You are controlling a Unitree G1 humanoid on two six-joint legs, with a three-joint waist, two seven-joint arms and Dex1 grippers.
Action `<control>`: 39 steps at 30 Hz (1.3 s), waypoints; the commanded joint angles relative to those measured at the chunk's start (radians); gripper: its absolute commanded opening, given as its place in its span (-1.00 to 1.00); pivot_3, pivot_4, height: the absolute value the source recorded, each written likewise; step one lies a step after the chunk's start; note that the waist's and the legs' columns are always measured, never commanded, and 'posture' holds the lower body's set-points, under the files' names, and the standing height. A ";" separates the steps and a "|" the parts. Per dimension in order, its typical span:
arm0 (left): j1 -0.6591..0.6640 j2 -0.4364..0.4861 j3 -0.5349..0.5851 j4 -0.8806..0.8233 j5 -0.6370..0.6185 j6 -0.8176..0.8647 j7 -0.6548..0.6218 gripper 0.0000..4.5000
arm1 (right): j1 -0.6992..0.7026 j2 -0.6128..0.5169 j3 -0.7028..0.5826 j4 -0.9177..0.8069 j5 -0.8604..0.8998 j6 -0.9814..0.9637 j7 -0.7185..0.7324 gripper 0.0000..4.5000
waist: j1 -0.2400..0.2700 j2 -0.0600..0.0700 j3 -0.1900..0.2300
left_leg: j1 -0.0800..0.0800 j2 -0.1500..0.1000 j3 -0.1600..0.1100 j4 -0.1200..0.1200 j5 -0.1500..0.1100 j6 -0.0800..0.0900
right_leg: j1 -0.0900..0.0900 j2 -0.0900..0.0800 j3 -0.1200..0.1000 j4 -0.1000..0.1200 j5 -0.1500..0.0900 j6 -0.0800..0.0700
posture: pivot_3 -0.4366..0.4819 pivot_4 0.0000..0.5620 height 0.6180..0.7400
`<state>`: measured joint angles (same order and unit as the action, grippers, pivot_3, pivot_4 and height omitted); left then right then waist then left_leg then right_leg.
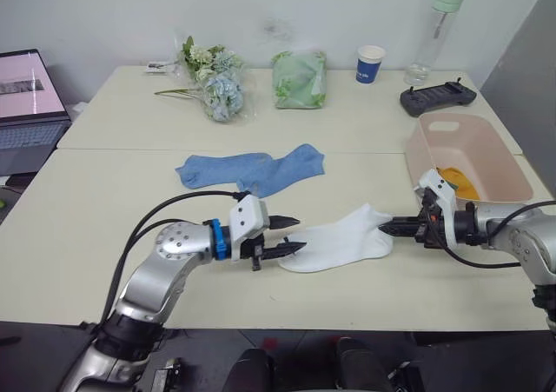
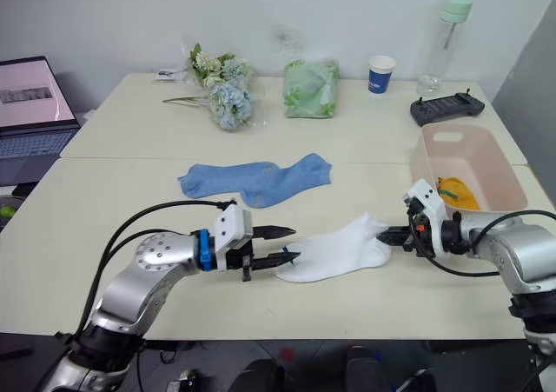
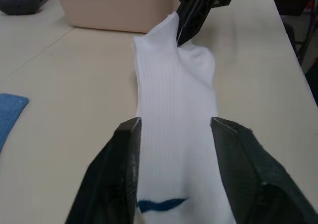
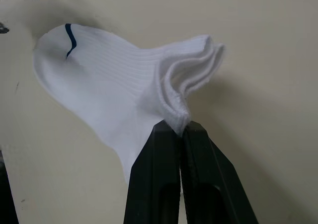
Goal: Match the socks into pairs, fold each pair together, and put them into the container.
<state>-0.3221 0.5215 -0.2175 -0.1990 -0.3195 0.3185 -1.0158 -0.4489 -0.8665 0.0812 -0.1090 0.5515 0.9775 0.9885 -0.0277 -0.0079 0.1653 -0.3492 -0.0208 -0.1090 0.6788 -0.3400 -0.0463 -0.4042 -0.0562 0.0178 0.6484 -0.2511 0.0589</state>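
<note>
Overhead, stacked white ribbed ankle socks [image 1: 340, 239] lie on the cream tabletop [image 1: 130, 201] near the pale pink plastic basin [image 1: 495, 162]. Left wrist: left gripper [image 3: 174, 129] jaws spread astride the toe. Right wrist: right gripper [image 4: 180, 129] jaws pinching the cuff.

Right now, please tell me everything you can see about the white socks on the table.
The white socks are short ribbed ankle socks of soft knit, laid one on the other, so several cuff layers show at the opening. A thin dark blue line marks the toe. They lie flat on the cream table, toe toward the left gripper, whose open fingers straddle the toe end. The right gripper is shut on the cuff edge, lifting it slightly. The pink container stands just beyond, apart.
</note>
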 commanded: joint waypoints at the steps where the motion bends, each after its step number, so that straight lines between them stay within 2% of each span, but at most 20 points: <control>1: -0.064 -0.068 -0.074 0.103 0.053 -0.024 0.006 -0.60 | -0.043 -0.006 0.031 0.054 -0.038 -0.059 0.053 -1.00 | 0.000 0.000 0.000 | 0.000 0.000 0.000 0.000 0.000 0.000 | 0.000 0.000 0.000 0.000 0.000 0.000 | -0.05 -0.47 1.00; 4: -0.097 -0.101 -0.116 0.166 0.101 -0.038 0.012 -0.99 | -0.044 -0.003 0.036 0.069 -0.046 -0.075 0.072 -1.00 | -0.001 0.000 0.000 | 0.000 0.000 0.000 0.001 0.000 0.000 | 0.000 0.000 0.000 0.000 0.000 0.000 | -0.05 -0.47 1.00; 9: -0.121 -0.158 -0.190 0.290 0.203 -0.077 0.052 -0.99 | -0.033 0.004 0.018 0.066 -0.036 -0.076 0.087 -1.00 | 0.000 0.000 0.000 | -0.001 0.000 0.000 0.001 0.002 -0.004 | -0.001 -0.001 0.000 0.000 0.000 0.000 | -0.05 -0.47 1.00; 14: -0.130 -0.166 -0.220 0.380 0.270 -0.090 0.060 -0.99 | -0.029 0.022 -0.038 0.027 0.039 -0.012 0.099 -1.00 | 0.001 0.001 0.000 | -0.001 0.000 0.000 0.001 0.002 -0.004 | 0.000 -0.001 0.000 0.000 0.000 0.000 | -0.05 -0.47 1.00; 22: -0.120 -0.164 -0.201 0.348 0.250 -0.089 0.048 -0.99 | -0.054 0.175 -0.195 -0.077 0.312 0.254 -0.010 -1.00 | 0.001 0.001 -0.001 | 0.000 0.000 -0.001 0.001 0.002 -0.004 | 0.000 -0.001 0.000 0.001 0.000 0.000 | -0.05 -0.47 1.00; 29: -0.082 -0.152 -0.125 0.229 0.181 -0.050 0.055 -0.99 | -0.019 0.239 -0.171 -0.124 0.320 0.257 -0.094 -1.00 | -0.001 0.001 -0.001 | 0.000 0.000 -0.001 0.001 0.002 -0.003 | 0.000 -0.001 0.000 0.001 0.000 0.000 | -0.05 -0.47 1.00; 34: -0.043 -0.033 0.006 -0.040 0.037 0.109 0.009 -0.99 | -0.018 0.245 -0.117 -0.142 0.289 0.220 -0.108 -1.00 | -0.004 0.001 -0.001 | 0.000 0.000 -0.001 0.000 0.001 -0.002 | -0.002 0.000 0.000 0.002 0.000 0.000 | -0.05 -0.47 1.00; 39: -0.042 0.164 0.196 -0.220 -0.117 0.296 -0.021 -0.99 | -0.026 0.288 -0.044 -0.154 0.275 0.194 -0.129 -1.00 | -0.005 0.001 -0.001 | 0.000 0.000 -0.002 0.000 0.000 0.000 | -0.001 0.000 0.000 0.002 0.000 0.000 | -0.05 -0.47 1.00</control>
<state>-0.3602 0.6447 -0.0927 -0.3619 -0.3836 0.5637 -1.0205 -0.4596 -0.5893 0.0223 -0.2304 0.8318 1.1938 0.8650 -0.0328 -0.0071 0.1642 -0.3494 -0.0202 -0.1106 0.6787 -0.3398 -0.0466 -0.4055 -0.0560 0.0177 0.6499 -0.2510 0.0591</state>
